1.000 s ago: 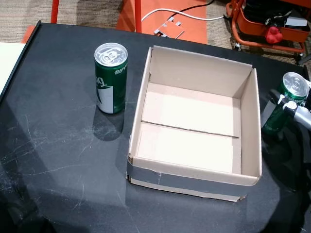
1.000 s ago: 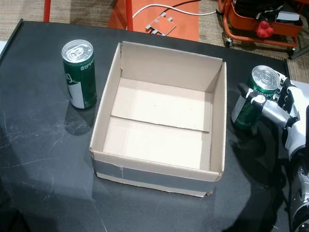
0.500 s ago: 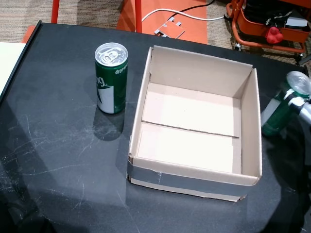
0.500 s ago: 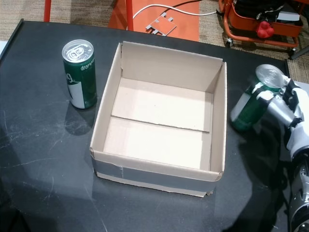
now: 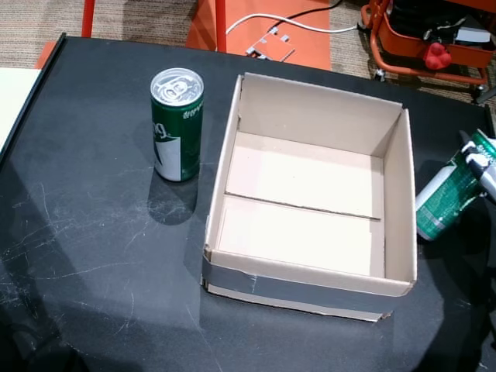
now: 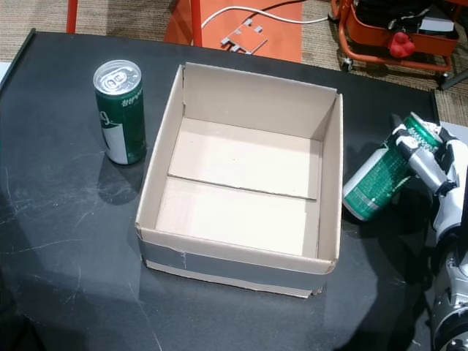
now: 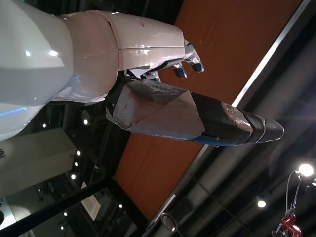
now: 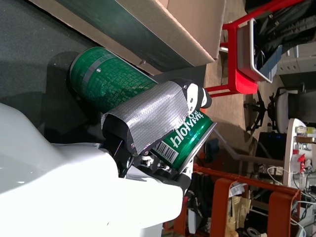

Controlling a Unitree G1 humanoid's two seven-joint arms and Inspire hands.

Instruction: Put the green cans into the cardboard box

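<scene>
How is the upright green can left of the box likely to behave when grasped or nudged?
The can stands tall and narrow, so a high nudge would probably tip it. Round-sided, it would likely roll once down. Its glossy wall may slip in the fingers.

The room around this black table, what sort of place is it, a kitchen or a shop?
Neither, most likely a lab or workshop. An orange wheeled cart and a loose white cable sit on the carpet beyond the black table, and the right wrist view shows an office chair and cluttered shelving.
</scene>
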